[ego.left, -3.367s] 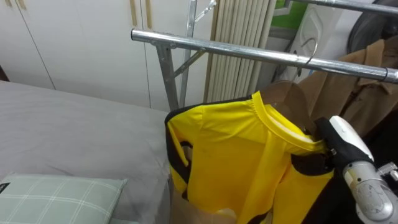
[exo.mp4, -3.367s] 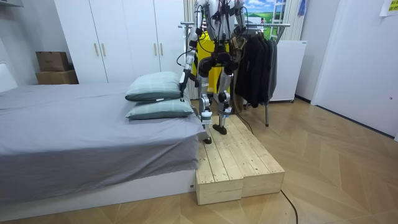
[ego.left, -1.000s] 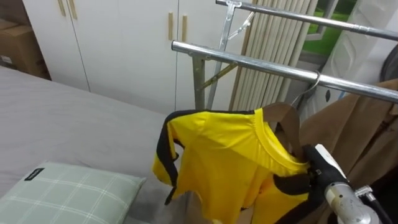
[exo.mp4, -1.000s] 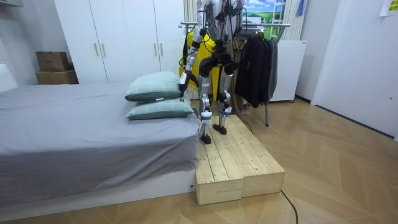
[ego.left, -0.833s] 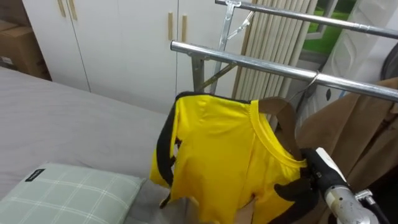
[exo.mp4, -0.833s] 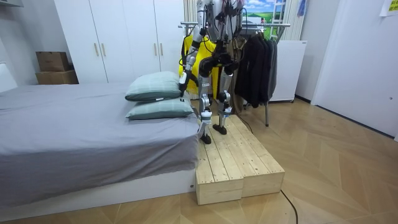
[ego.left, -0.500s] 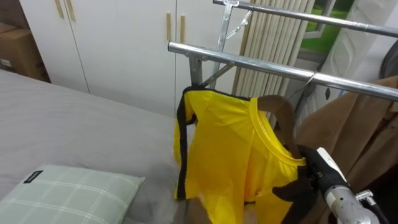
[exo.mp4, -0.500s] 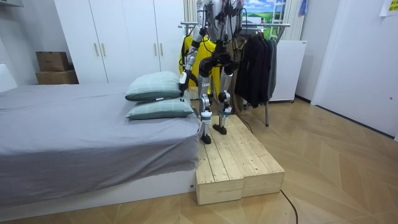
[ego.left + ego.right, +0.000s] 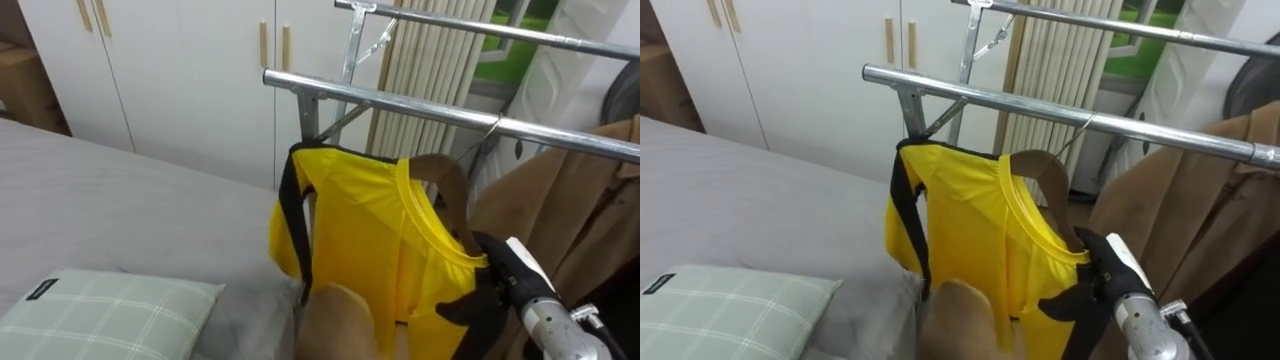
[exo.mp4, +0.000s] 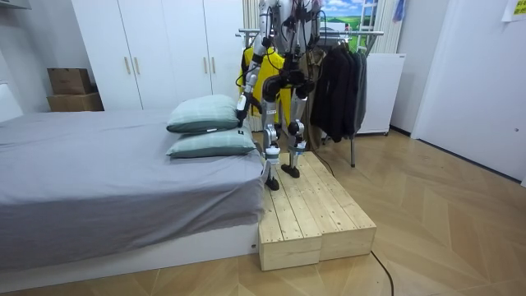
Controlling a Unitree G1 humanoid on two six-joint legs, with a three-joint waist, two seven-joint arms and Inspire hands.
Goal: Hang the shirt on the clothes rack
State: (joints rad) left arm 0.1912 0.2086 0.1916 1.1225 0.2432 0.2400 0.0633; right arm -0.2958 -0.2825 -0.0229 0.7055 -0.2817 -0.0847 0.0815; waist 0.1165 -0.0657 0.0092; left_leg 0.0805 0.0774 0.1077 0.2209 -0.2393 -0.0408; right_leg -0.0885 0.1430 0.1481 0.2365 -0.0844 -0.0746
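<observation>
A yellow shirt [image 9: 370, 230] with black trim hangs on a brown wooden hanger [image 9: 445, 180]. The hanger's wire hook sits over the near metal rail [image 9: 400, 100] of the clothes rack. My right hand [image 9: 485, 290] comes in from the lower right and rests against the shirt's right shoulder, just below the hanger's end. In the room view I stand on a wooden platform [image 10: 312, 214] facing the rack, with the shirt [image 10: 249, 70] in front of me. My left hand [image 10: 241, 105] hangs open beside me with nothing in it.
A grey bed [image 9: 120, 220] with a checked pillow [image 9: 110, 310] lies to my left. White wardrobes [image 9: 180, 70] stand behind it. A brown coat [image 9: 560, 200] hangs to the right on the same rail, and a second rail [image 9: 480, 28] runs higher behind. A blurred tan shape [image 9: 335, 320] sits at the bottom edge.
The shirt has swung round on the hanger, its left side turning toward the rail so it hangs narrower. My right hand has stayed at the shirt's shoulder. The tan shape has risen.
</observation>
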